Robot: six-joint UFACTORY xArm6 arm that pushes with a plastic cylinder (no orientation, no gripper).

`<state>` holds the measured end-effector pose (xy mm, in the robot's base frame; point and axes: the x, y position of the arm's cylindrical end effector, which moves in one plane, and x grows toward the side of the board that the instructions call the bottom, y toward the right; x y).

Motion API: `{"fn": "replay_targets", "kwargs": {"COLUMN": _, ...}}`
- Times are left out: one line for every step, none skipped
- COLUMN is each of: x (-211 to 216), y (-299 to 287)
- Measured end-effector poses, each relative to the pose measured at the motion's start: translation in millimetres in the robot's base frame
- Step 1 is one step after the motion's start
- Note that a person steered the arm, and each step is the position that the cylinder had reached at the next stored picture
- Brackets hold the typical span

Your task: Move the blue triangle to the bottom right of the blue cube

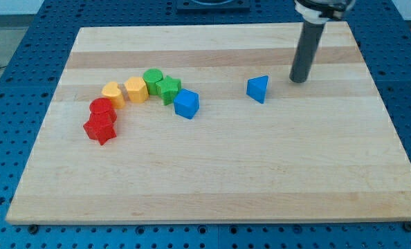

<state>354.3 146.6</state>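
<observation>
Eight blocks are counted on the one wooden worktop (261, 173). Two blue blocks are seen: one blue cube (187, 104) and one blue triangle (258, 88). Two green blocks are counted: one green cylinder (153, 78) and one green star (169, 90). Two yellow blocks are found: one yellow heart (112, 93) and one yellow hexagon (136, 89). Two red blocks are counted: one red cylinder (102, 108) and one red star (100, 129). One dark rod is seen, with a single tip (299, 80).
</observation>
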Motion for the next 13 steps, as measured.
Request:
{"fn": "replay_targets", "kwargs": {"x": 2, "y": -33}}
{"fn": "replay_targets", "kwargs": {"x": 23, "y": -42}}
{"fn": "replay_targets", "kwargs": {"x": 48, "y": -49}}
{"fn": "replay_targets", "kwargs": {"x": 67, "y": -56}}
{"fn": "replay_targets", "kwargs": {"x": 71, "y": -80}}
{"fn": "replay_targets", "kwargs": {"x": 91, "y": -109}}
{"fn": "replay_targets", "kwargs": {"x": 116, "y": -124}}
{"fn": "replay_targets", "kwargs": {"x": 127, "y": -117}}
{"fn": "replay_targets", "kwargs": {"x": 118, "y": -77}}
{"fn": "replay_targets", "kwargs": {"x": 88, "y": -64}}
{"fn": "replay_targets", "kwargs": {"x": 64, "y": -64}}
{"fn": "replay_targets", "kwargs": {"x": 52, "y": -69}}
{"fn": "replay_targets", "kwargs": {"x": 62, "y": -77}}
